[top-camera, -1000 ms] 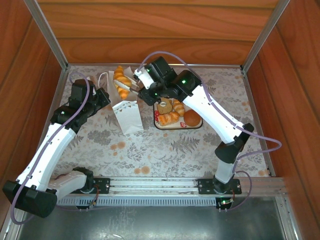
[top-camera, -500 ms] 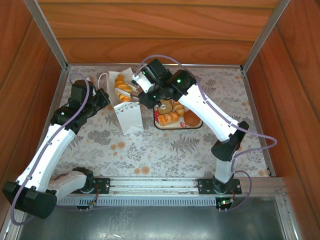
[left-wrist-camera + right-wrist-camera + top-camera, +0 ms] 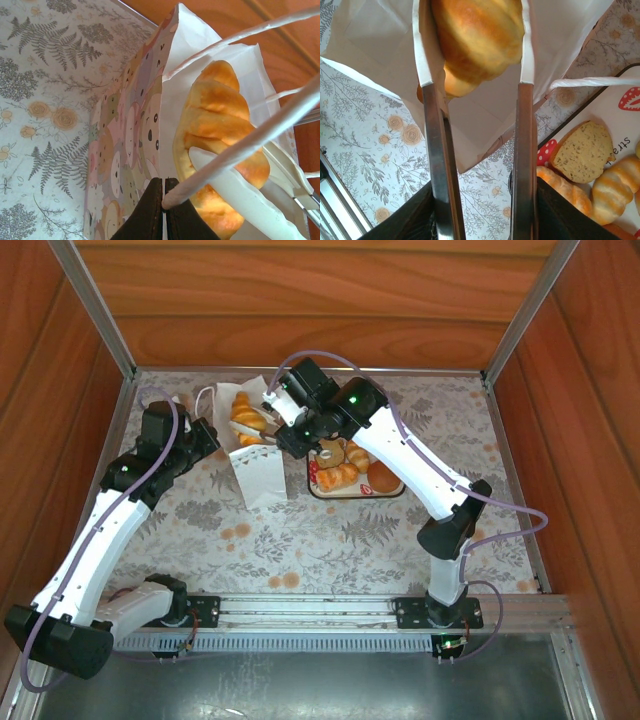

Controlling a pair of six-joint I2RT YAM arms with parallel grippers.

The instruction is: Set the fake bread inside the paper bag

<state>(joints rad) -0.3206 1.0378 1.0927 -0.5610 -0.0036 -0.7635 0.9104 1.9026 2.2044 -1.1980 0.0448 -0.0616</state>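
Right claw point(image 3: 287, 433) extends tongs point(image 3: 436, 165), croissant point(image 3: 477, 35) inside paper bag point(image 3: 125, 150).

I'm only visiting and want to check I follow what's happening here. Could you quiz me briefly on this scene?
1. True or false: the croissant is pinched by the metal tongs, not directly by the right fingers.
2. What are the left fingers shut on? A) the tongs B) the paper bag's handle C) a bun
3. Where do the other pastries lie?

Key: 1 true, as the right fingers hold the tongs. 2 B. 3 On the white tray beside the bag.
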